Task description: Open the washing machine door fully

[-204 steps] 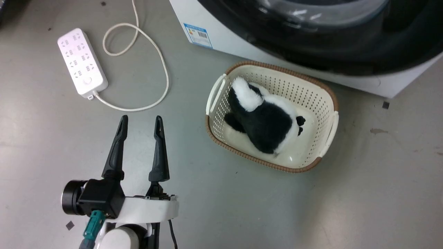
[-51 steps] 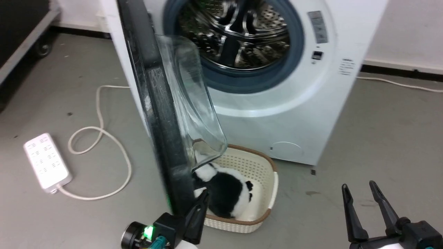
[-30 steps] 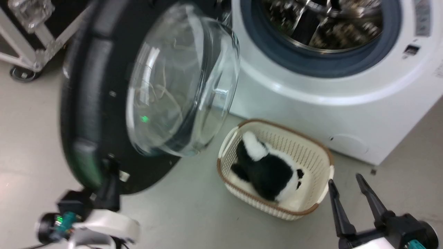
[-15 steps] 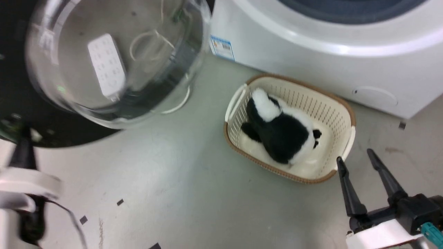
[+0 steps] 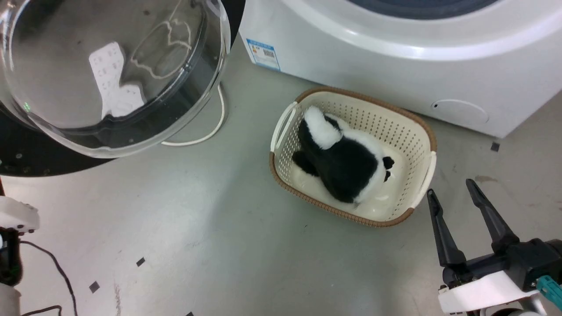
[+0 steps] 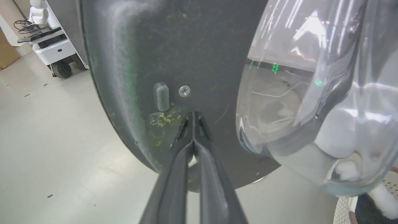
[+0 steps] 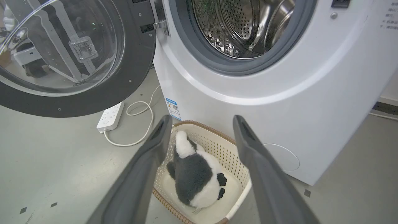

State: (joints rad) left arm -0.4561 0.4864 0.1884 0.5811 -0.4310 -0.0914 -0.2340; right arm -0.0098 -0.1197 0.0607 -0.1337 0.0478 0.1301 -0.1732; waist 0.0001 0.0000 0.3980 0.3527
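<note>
My left hand (image 6: 193, 119), closed on nothing, is touching the inner face of the washing machine door (image 6: 140, 46), which is standing swung out left of the washer (image 5: 351, 52). My right hand (image 5: 450, 186) is hovering open, empty and well apart, so I am choosing the left arm for pushing.

Nothing is coming through sharply enough to be spelled out. A small blue-and-white sticker (image 5: 263, 53) is sitting on the white front of the washing machine (image 5: 373, 66), low down at the corner on the head view's left, just above the floor. It is showing a blue band across its top and a dark barcode-like block beneath, but its print is coming out too small to read. In the right wrist view the same sticker is looking equally unreadable, and a few lines of tiny grey print (image 7: 390, 23) are running down the washer's upper right front, also illegible.
</note>
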